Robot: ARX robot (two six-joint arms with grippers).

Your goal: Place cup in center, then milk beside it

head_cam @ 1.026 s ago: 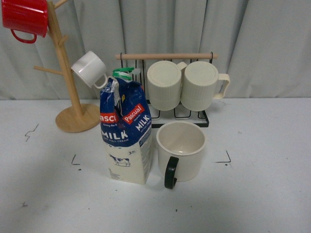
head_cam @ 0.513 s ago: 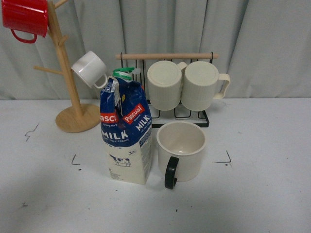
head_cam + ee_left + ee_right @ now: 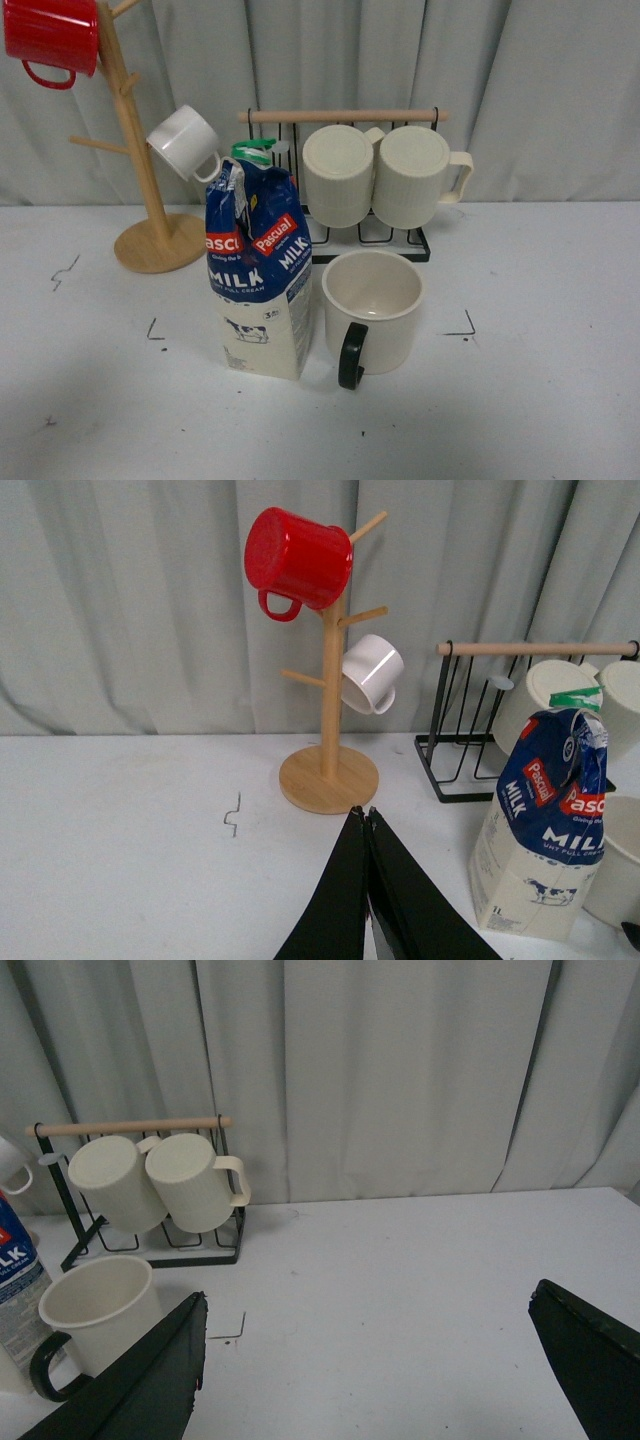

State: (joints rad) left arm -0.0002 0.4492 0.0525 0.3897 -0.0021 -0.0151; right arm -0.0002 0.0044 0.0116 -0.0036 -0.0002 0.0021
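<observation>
Cup [image 3: 373, 310] upright beside milk [image 3: 259, 270], apart from right gripper [image 3: 365, 1360]

Across the front view almost nothing differs from the earlier pictures; the cup [image 3: 372, 310], right of centre in the frame, has not moved, and its black handle [image 3: 351, 356] now sits just where it did one second ago. No arm or gripper enters the front view at any of the three moments, and the wrist views have no earlier pictures to hold them against
</observation>
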